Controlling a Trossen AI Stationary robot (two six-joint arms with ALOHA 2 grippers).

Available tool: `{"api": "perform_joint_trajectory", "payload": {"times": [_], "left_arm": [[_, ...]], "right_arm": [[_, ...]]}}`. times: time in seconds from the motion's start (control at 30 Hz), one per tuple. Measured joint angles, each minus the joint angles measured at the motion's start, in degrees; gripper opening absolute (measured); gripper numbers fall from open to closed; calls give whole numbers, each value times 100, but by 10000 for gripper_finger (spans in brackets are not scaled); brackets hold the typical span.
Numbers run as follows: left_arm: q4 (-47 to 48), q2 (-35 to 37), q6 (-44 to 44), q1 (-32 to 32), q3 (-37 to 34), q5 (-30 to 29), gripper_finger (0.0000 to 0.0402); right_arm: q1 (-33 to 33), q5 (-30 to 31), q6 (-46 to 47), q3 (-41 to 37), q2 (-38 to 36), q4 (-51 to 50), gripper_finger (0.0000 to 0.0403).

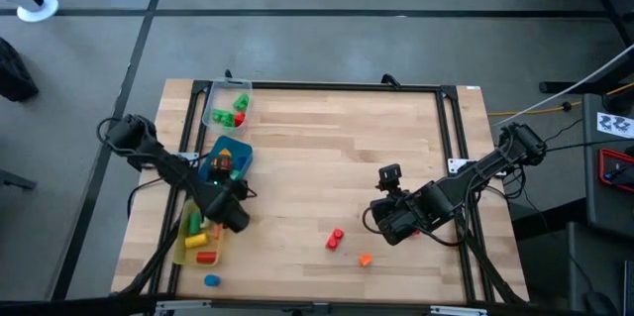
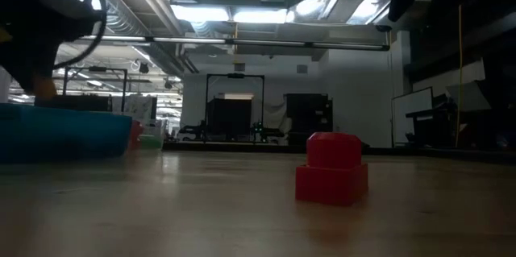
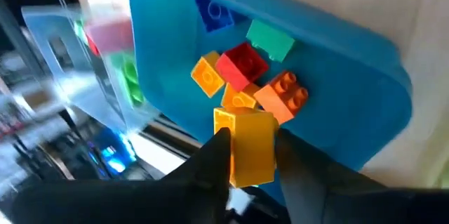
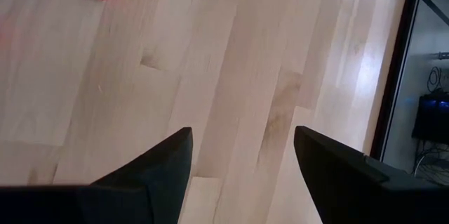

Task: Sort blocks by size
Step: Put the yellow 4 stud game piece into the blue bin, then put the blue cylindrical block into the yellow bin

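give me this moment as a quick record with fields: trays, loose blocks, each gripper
left gripper: over the blue tray, yellow block between its fingers
right gripper: open, empty, over bare table
blue tray contents: red, orange, yellow, green and blue pieces
clear tray: green and red pieces
yellow tray: several blocks
loose on table: red block, orange block, blue block

On the counter [image 1: 327, 158], the left claw [image 1: 234, 215] hangs over the blue tray [image 1: 241, 156], beside the yellow tray [image 1: 184, 247]. The right claw [image 1: 388, 225] hovers near 1 red block [image 1: 336, 239].
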State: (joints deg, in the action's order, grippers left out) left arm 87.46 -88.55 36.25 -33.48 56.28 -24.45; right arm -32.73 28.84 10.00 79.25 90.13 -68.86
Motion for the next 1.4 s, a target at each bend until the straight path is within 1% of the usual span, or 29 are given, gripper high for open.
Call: {"api": "perform_joint_trajectory", "payload": {"times": [0.17,0.27,0.33,0.43,0.57,0.67,0.7,0.73,0.9,1.03,1.13,1.2,1.27,1.4], "left_arm": [[11,0,699,213,-45,88,130],[13,-1,859,303,-45,93,150],[63,-2,861,355,-5,262,160],[212,-2,725,437,236,1052,166],[245,-4,925,512,739,2672,163],[63,2,1582,479,1077,3994,160],[-30,2,1918,438,1147,4309,160],[-129,2,2243,377,1201,4499,160],[-917,2,3788,-190,1269,4701,159],[-1659,2,5083,-693,1269,5102,159],[-2314,2,6144,-1104,1271,5113,159],[-2683,0,6780,-1373,1271,5013,159],[-2942,-4,7393,-1621,1256,4715,159],[-3020,-7,8608,-2012,1249,4056,159]], "right_arm": [[0,-9,-4,1,0,-2,250],[0,-9,-4,-1,0,-2,250],[0,-11,-7,-1,0,-2,250],[0,-14,-7,0,0,-2,250],[0,-14,-9,-1,0,-4,250],[0,-14,-9,-1,0,-7,250],[0,-14,-9,1,0,-5,250],[0,-14,-9,0,0,-4,250],[0,-16,-123,1,0,-4,250],[-1,-59,-152,0,0,-2,250],[-2,-92,-153,-1,0,-2,250],[-2,-90,-153,-1,0,0,250],[-2,-91,-154,0,0,0,250],[-2,-90,-155,-1,0,4,250]]}}
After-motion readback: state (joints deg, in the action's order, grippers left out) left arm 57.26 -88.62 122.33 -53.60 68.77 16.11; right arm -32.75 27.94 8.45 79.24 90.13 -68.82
